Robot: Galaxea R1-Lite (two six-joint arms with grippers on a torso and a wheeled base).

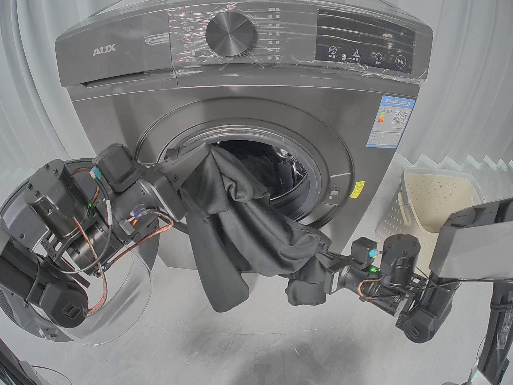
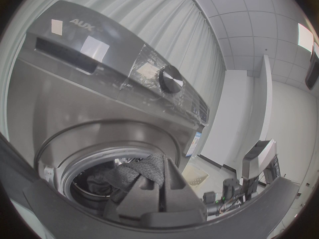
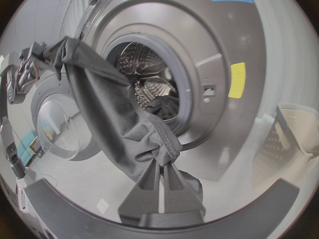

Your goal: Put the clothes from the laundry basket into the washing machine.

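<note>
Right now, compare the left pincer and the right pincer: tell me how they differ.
The left pincer is high, at the upper rim of the drum opening; the right pincer is low, below that opening. The left pincer sits by the open door; the right pincer sits nearer the laundry basket. Both are shut on the same dark garment, which hangs between them.

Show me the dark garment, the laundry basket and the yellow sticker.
dark garment (image 1: 251, 225), head view, hanging middle fold.
laundry basket (image 1: 433, 204), head view, perforated inner wall.
yellow sticker (image 3: 237, 80), right wrist view, its centre.
</note>
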